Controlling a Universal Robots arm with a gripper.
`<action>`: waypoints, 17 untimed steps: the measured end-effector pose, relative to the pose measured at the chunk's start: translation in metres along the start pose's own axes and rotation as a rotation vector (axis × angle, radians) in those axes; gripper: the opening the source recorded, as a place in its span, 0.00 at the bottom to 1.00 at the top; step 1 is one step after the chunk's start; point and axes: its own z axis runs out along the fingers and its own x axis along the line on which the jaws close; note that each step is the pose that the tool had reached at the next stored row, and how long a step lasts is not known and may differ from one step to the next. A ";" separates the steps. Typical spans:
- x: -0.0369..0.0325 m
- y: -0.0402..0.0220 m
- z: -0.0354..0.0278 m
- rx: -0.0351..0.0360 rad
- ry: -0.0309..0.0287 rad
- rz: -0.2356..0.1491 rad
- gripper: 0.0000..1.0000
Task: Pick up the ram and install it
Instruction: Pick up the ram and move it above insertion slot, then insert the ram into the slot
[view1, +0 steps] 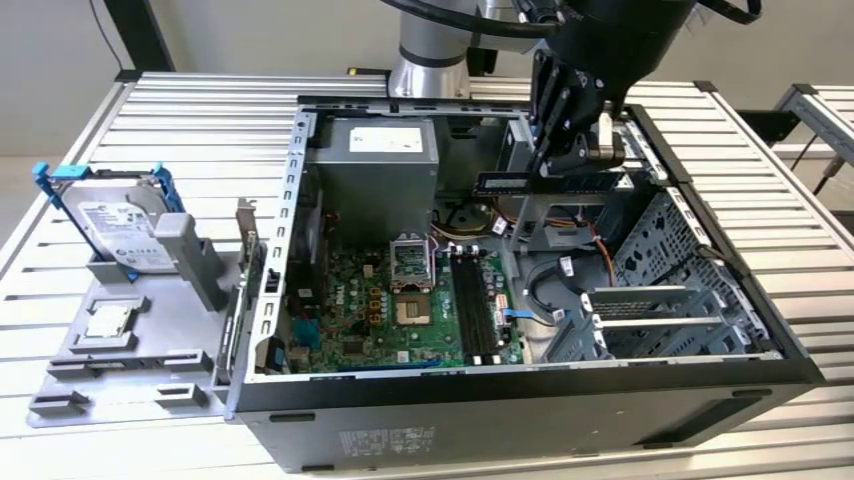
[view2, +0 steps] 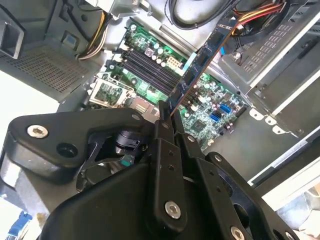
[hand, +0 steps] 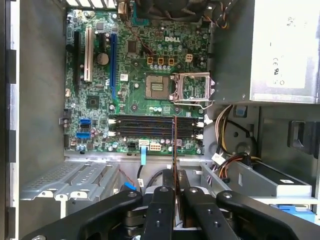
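Note:
The ram (view1: 550, 183) is a thin dark stick hanging level over the open computer case (view1: 534, 385), above the drive bay area at the back. My gripper (view1: 577, 168) is shut on it from above. In the second wrist view the ram (view2: 202, 60) reaches out from the gripper (view2: 167, 116) over the green motherboard (view2: 210, 107). In the first wrist view the ram (hand: 175, 142) shows edge-on from the gripper (hand: 176, 176), crossing the black memory slots (hand: 150, 127). The slots (view1: 470, 300) lie well below the stick, beside the open processor socket (view1: 411, 262).
A silver hard drive in a blue bracket (view1: 118, 225) and a square silver chip (view1: 107, 320) rest on a grey holder at the exterior view's left. Inside the case stand the power supply (view1: 380, 150), bundled cables (view1: 547, 300) and a metal drive cage (view1: 667, 290).

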 end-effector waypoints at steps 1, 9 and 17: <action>0.0000 0.0000 0.0000 0.0000 -0.0001 0.000 0.00; -0.0001 0.0000 0.0000 0.0000 -0.0001 0.000 0.00; 0.0003 -0.0003 0.0070 0.0000 0.0011 0.000 0.00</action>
